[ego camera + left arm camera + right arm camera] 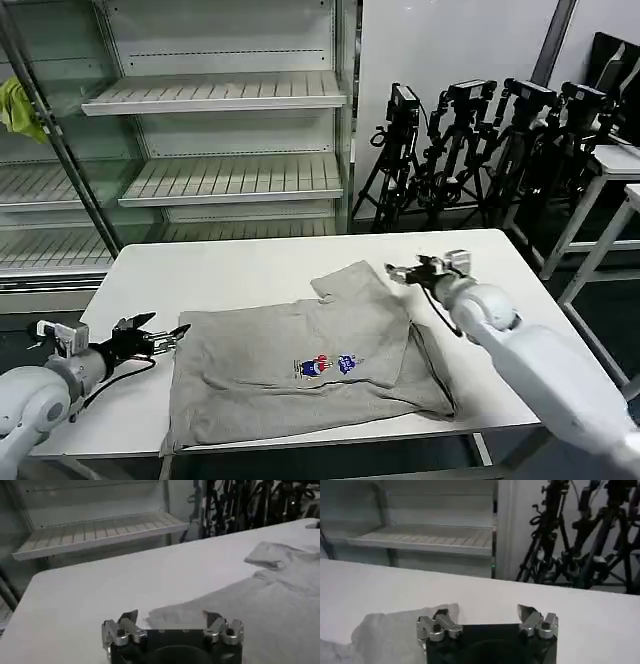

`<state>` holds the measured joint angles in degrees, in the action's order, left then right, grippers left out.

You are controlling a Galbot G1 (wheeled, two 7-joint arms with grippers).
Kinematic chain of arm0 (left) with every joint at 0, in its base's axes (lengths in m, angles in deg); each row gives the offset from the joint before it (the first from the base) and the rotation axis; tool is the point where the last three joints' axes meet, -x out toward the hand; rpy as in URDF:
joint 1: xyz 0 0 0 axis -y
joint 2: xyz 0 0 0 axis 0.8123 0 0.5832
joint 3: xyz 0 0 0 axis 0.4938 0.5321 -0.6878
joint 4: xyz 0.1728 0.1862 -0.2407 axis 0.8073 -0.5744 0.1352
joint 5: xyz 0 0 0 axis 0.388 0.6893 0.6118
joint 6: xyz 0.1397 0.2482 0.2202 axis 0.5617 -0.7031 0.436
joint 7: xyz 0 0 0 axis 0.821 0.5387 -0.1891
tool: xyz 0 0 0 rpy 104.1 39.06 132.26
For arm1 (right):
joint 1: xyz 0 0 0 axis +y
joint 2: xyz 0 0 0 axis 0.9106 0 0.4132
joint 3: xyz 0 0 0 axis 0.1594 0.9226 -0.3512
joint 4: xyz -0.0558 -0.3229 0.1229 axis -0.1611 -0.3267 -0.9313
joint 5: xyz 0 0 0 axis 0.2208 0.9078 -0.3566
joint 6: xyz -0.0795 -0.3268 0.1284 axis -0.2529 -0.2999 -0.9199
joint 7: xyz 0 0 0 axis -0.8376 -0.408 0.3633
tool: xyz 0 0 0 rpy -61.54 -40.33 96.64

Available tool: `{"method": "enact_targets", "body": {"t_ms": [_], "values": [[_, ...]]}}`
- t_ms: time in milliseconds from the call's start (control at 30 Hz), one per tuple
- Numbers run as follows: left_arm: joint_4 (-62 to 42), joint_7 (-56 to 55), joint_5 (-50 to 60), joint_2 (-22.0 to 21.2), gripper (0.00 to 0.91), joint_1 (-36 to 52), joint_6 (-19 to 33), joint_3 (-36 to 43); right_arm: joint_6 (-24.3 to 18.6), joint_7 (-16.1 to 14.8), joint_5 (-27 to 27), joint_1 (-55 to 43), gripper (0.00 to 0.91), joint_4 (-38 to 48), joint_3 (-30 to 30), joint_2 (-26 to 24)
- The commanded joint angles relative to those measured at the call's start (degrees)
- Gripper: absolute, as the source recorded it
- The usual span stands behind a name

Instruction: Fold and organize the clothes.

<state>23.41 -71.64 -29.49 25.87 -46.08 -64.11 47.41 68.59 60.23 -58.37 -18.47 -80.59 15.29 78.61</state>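
Grey T-shirt point(310, 370) lies flat on white table point(240, 270), near the front edge, w/ small multicoloured print point(328, 365) facing up around its middle. Right part looks folded over: a second layer of fabric shows under the right side, and a sleeve or corner sticks up toward the table's centre. Some wrinkles, otherwise spread out.

Left gripper point(160, 335) is at the table's left front, just beside the shirt's left edge; can't tell if it touches. Fingers spread wide, nothing btwn them. In left wrist view, gripper point(171, 620) has fingertips apart, left one over bare tabletop, right one over the shirt, w/ shirt point(260, 605) edge just ahead of them.

Right gripper point(405, 272) is farther back, on the right, close to the shirt's raised far corner. Jaws apart, holding nothing. Right wrist view: gripper point(485, 615) wide, shirt point(390, 635) corner by one fingertip, bare table point(580, 615) beyond.

Behind the table, on the left: shelf unit point(220, 130) w/ slatted shelves, nothing on the ones in view. Yellow-green rag point(18, 108) hangs at its far left side. Back right: row of black tripods point(470, 150) against the white wall, plus part of another white table point(620, 165) at the right edge.
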Motion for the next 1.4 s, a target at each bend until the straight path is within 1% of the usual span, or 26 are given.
{"method": "enact_targets", "body": {"t_ms": [33,200,367,633,900,1033,1167,1233,1267,1300,1333,1367,1400], "values": [[-7.95,0.51,-0.43,0.07,0.887,10.71,0.26,10.44,-0.07,-0.11,3.51,-8.17,0.907,10.73,5.98,8.75],[-10.08,0.74,0.61,-0.72,0.887,15.55,0.31,15.6,-0.15,-0.15,5.25,-7.92,0.907,12.55,5.74,10.34],[-11.38,0.88,1.91,-1.89,0.887,17.92,0.37,18.08,0.31,0.28,5.9,-7.47,0.907,12.99,5.71,11.17],[-11.78,1.23,3.14,-2.29,0.887,18.26,0.7,18.88,0.83,1.11,6.91,-5.45,0.907,12.22,5.36,11.48],[-11.73,1.51,4.14,-2.7,0.887,18.11,0.94,19.04,1.28,1.38,6.94,-4.14,0.907,10.71,4.84,9.76],[-12.07,1.7,4.71,-3.02,0.867,18.25,1.07,19.28,1.29,1.37,7.22,-3.24,0.907,10.23,4.69,9.21],[-12.12,1.78,4.99,-3.02,0.816,18.22,1.11,19.34,1.33,1.38,7.35,-2.66,0.907,9.56,4.62,8.96],[-11.97,1.78,5.03,-2.95,0.695,18.11,1.11,19.27,1.37,1.37,7.43,-2.4,0.907,9.41,4.57,8.94],[-11.92,1.79,5.09,-2.9,0.605,18.03,1.12,19.26,1.4,1.36,7.48,-2.35,0.826,9.29,4.58,8.93],[-11.75,1.81,5.16,-2.78,0.574,17.89,1.12,19.14,1.41,1.31,7.54,-2.24,0.766,9.18,4.58,8.9],[-11.67,1.84,5.16,-2.66,0.494,17.77,1.11,19.03,1.42,1.3,7.58,-2.18,0.635,9.09,4.58,8.88],[-11.61,1.86,5.17,-2.59,0.393,17.73,1.14,18.99,1.42,1.28,7.62,-2.13,0.524,9.05,4.54,8.89],[-11.6,1.84,5.26,-2.49,0.363,17.67,1.15,18.91,1.52,1.27,7.61,-2.0,0.474,8.84,4.37,8.88]]}}
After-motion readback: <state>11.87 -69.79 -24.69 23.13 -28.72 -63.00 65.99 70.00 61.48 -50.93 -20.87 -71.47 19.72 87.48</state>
